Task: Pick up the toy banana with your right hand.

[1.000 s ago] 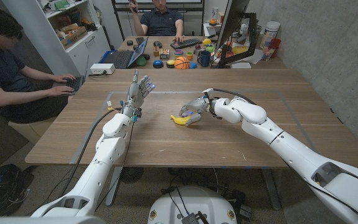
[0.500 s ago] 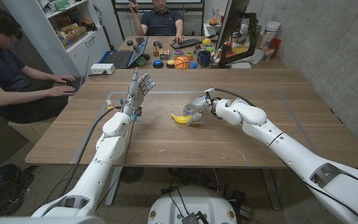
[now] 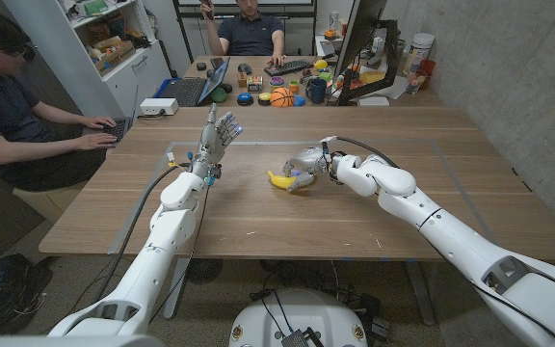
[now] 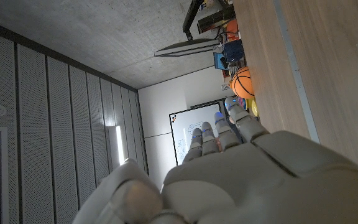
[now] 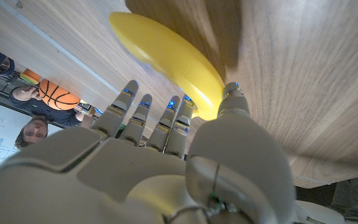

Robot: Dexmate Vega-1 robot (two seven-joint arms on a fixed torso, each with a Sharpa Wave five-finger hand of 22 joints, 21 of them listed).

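Lifted slightly since before, the toy banana [image 3: 284, 180] sits pinched in the right hand [image 3: 303, 166] fingers [image 5: 229, 102]; left hand [image 3: 216, 138] fingers spread, empty.

Palm of the robot's left hand [image 4: 241, 180], fingers [image 4: 211, 134] extended, beside a wooden table [image 4: 328, 68]. Beyond: toy basketball [image 4: 242, 81], possibly a whiteboard [image 4: 188, 124].

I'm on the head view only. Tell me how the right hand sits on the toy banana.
Observer: In the right wrist view the right hand has its fingers on one side of the toy banana and the thumb on the other.
Operator: Report whether it's off the table.
Observer: Its shadow falls apart from it on the wooden table, so it looks raised.
Operator: Check the left hand.
Observer: The left wrist view shows the left hand holding nothing, fingers extended.
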